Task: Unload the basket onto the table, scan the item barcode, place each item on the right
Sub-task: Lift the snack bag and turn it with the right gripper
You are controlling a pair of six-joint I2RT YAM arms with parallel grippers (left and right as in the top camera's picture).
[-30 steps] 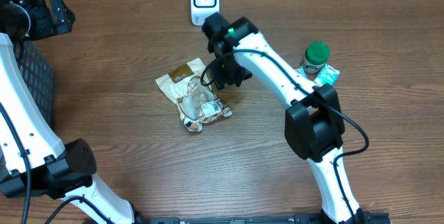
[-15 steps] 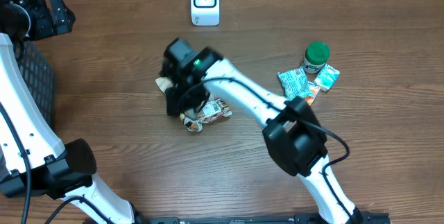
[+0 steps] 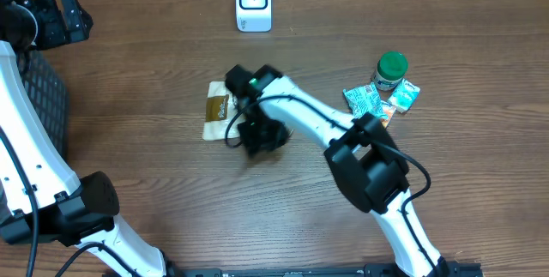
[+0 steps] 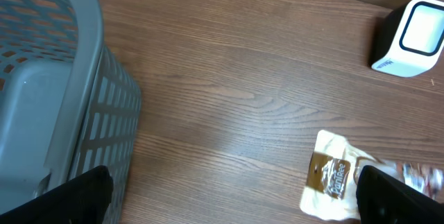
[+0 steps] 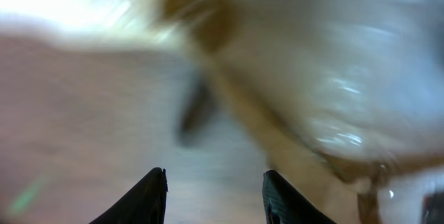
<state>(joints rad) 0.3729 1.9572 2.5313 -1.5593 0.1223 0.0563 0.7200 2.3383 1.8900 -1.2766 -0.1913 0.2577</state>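
Brown-labelled snack packet (image 3: 217, 110) lies on the tabletop (image 3: 154, 183), well short of the scanner (image 3: 254, 3), so nothing's scanned yet. Right claw (image 5: 215, 179) blurs over its crumpled end, and I cannot tell its grip; left claw (image 4: 232, 200) hangs spread wide. Half a second ago that arm hid the label end, now bare.

The right wrist view is all smear: the packet (image 5: 333, 78) shows no readable print. From overhead, the blurred right gripper (image 3: 260, 134) covers the packet's right half, and its grip is unclear. The basket (image 4: 48, 99) is cut off at the left edge.
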